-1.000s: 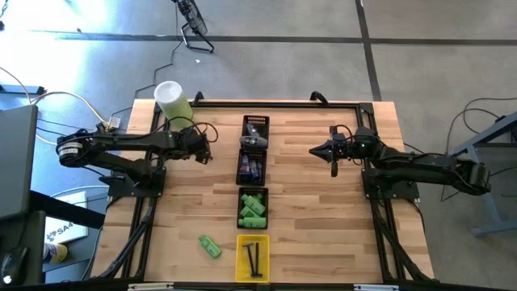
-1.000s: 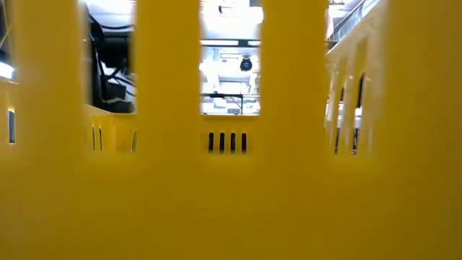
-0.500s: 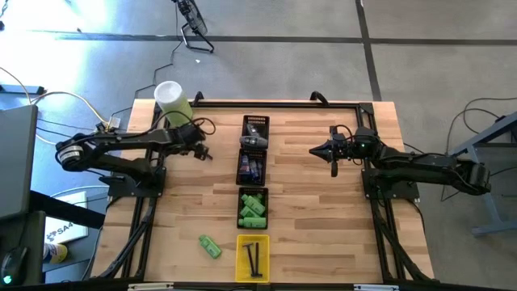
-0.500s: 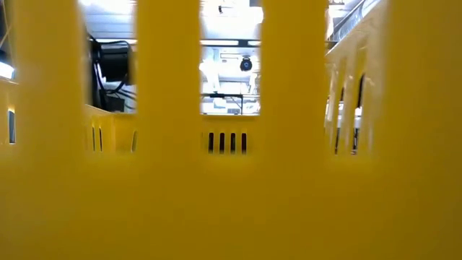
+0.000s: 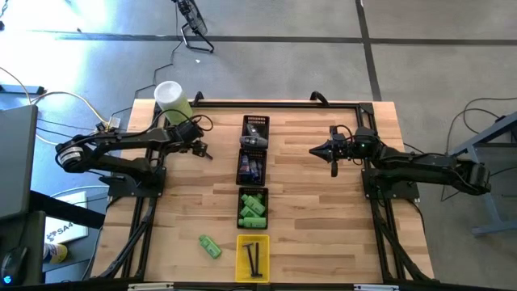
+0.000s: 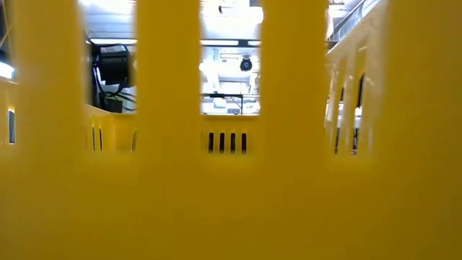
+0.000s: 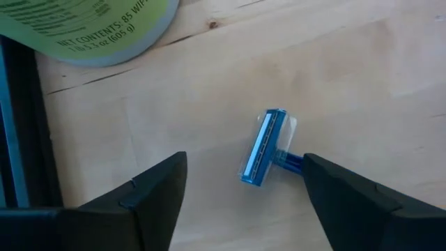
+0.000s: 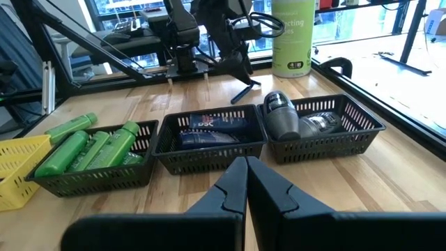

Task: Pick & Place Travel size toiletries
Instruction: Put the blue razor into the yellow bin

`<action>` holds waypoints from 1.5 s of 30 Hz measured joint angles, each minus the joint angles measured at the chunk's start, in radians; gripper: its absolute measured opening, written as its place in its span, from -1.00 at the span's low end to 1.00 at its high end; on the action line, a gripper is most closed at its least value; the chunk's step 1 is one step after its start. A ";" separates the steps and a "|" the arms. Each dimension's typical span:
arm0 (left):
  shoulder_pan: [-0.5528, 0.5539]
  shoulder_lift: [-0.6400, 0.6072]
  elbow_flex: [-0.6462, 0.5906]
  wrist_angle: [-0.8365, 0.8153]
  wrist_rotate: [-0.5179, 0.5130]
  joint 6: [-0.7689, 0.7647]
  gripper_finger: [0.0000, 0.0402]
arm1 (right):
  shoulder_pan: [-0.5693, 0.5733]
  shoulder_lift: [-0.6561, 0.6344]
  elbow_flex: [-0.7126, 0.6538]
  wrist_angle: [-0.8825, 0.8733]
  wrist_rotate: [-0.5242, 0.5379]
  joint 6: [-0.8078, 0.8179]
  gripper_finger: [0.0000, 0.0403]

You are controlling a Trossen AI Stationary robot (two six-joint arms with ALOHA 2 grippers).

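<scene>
Your left gripper point(image 7: 240, 192) hangs over a small blue razor point(image 7: 268, 150) that lies flat on the table point(image 5: 323, 210), with its fingers point(image 7: 150, 192) spread wide on either side and nothing held. The razor sits between the fingertips but nearer one finger, with its handle running under that finger, and it lies at a slant to the closing line. If you close from here, the near finger may hit first and skid the razor sideways or spin it, so you end up pinching the thin head edge or missing altogether. Because it lies so low, coming down too little would close the fingers above it; coming down too far would jam the tips into the wood. The wipes canister point(image 7: 90, 28) stands just beyond the gripper, and a lift or swing that way could knock it over.

Your right gripper point(image 8: 245, 183) waits closed and empty, above the table to the right of the black trays point(image 8: 209, 150), well clear.
</scene>
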 joint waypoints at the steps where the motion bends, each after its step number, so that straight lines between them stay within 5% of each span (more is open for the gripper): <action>1: 0.000 0.000 0.000 0.000 0.000 0.000 0.34 | 0.000 0.000 0.000 0.000 0.000 0.000 -0.99; 9: 0.000 0.000 0.000 -0.001 -0.002 0.000 0.17 | 0.000 0.000 0.000 0.000 0.000 0.000 -0.99; 23: 0.000 0.002 0.000 0.001 0.045 0.086 0.17 | 0.000 0.000 0.000 0.000 0.000 0.000 -0.99; 34: 0.000 0.116 0.003 0.081 0.045 0.085 0.16 | 0.000 0.000 0.000 0.000 0.000 0.000 -0.99; 45: 0.000 0.071 0.020 0.073 0.052 0.166 0.16 | 0.000 0.000 0.000 0.000 0.003 0.000 -0.99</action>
